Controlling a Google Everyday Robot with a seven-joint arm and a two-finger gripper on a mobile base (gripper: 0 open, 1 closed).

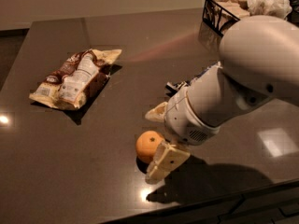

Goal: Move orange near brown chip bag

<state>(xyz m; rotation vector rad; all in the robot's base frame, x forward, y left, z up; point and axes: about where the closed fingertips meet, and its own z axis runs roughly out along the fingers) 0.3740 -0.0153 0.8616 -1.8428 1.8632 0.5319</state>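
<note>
On the dark table (117, 36), the gripper (164, 160) partly covers the orange (147, 144).

my cream plastic gripper (163, 162), low beside the small round orange fruit (147, 146), covers that fruit's right edge, while my bulky white arm (233, 78), cut off at the right border, hides nearly all of a crinkled snack bag (156, 113) behind it.
</note>
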